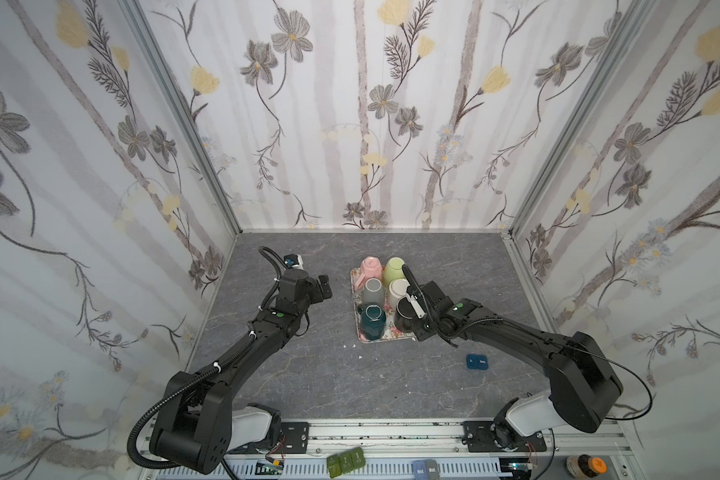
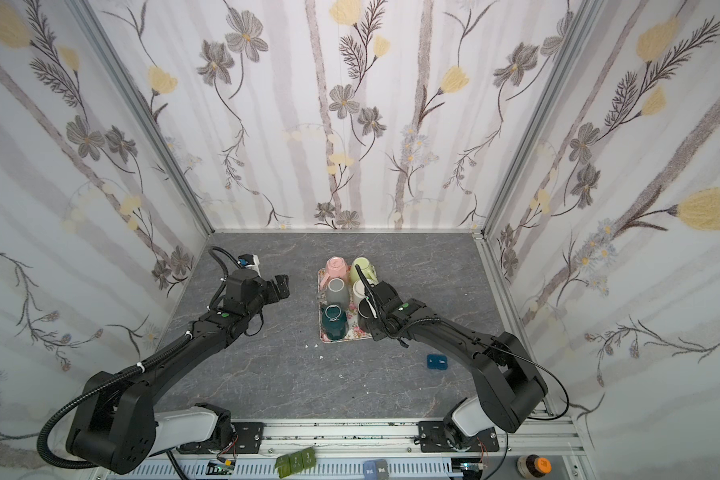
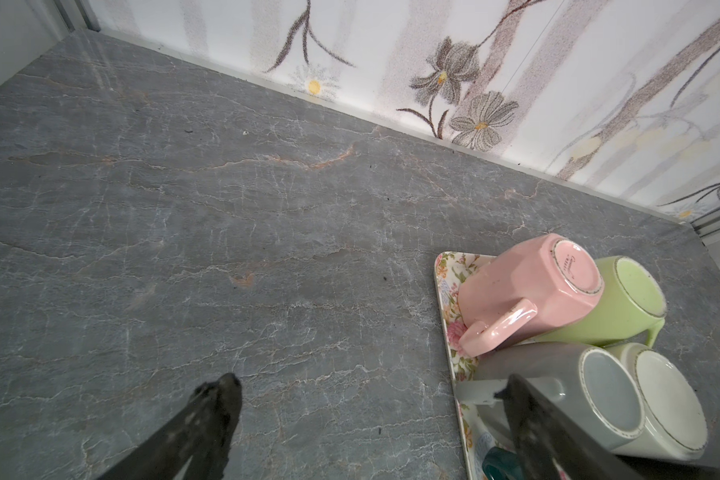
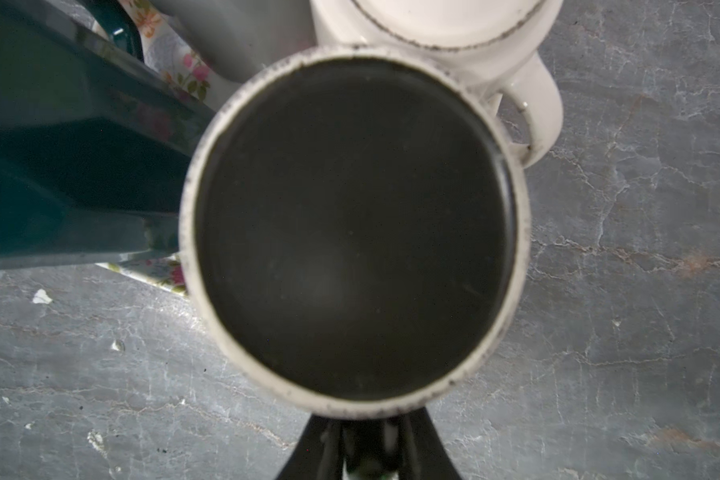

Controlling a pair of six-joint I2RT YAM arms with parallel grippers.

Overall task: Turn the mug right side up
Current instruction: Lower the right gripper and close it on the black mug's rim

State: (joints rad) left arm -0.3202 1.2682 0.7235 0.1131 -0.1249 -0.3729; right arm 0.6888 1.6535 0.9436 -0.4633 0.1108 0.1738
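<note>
Six mugs crowd the tray. At its near right corner the black mug looks bottom up, and my right gripper sits low at its near side. Its jaws look narrow, but I cannot tell if they hold it. I should grip firmly, lift straight up, then turn it, because the teal mug and cream mug stand so close. Farther off, my left gripper hangs wide open, holding nothing.

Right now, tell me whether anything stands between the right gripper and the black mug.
Nothing visible does. The right gripper is right at the side of the upside-down black mug. The teal mug and cream mug stand close beside it on the tray, so lift before turning.
</note>
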